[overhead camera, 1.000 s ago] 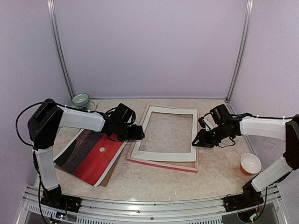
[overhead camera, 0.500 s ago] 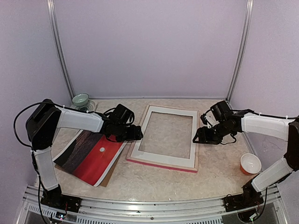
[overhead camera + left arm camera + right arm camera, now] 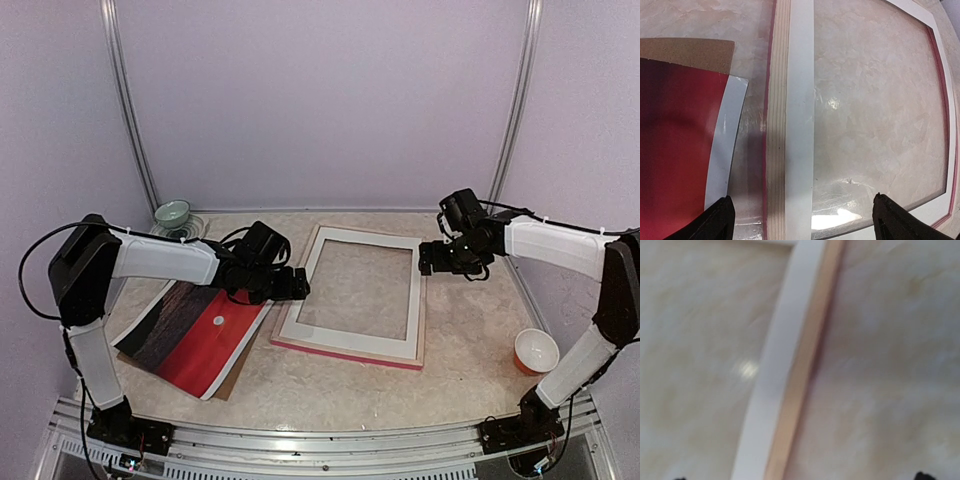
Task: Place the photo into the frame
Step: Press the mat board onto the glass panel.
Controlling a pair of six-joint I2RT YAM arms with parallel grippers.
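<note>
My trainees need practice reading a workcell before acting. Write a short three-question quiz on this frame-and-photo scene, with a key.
1. True or false: the white mat board lies on top of the frame.
2. The photo lies: A) inside the frame; B) on the brown backing board, on the left arm's side of the frame; C) held up in the air.
3. How do the jaws of the left gripper and the right gripper stand?
Key: 1 true; 2 B; 3 both open, holding nothing.
</note>
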